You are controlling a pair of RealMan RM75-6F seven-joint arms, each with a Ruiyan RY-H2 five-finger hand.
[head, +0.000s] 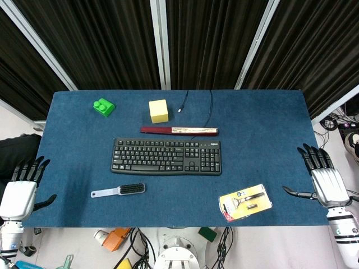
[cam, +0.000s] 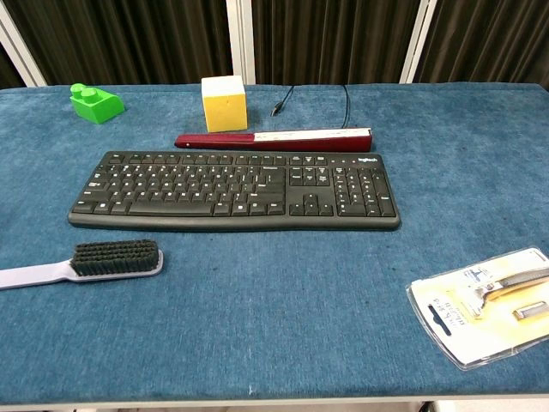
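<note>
Head view: left hand (head: 21, 188) and right hand (head: 325, 179), fingers spread and empty, flank the tabletop (head: 269, 140); a careless reach could shove the razor pack (head: 245, 203) off its edge.

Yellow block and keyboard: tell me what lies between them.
A long dark red bar lies between the yellow block and the keyboard, running parallel to the keyboard's back edge. Both views show it, the chest view most clearly.

Colours on blue cloth table (head: 263, 112)
Showing: black keyboard (head: 166, 156), green block (head: 104, 106), yellow cube (head: 159, 111), dark red bar (head: 179, 130), black-bristled brush (head: 118, 190), yellow razor card (head: 245, 202).
</note>
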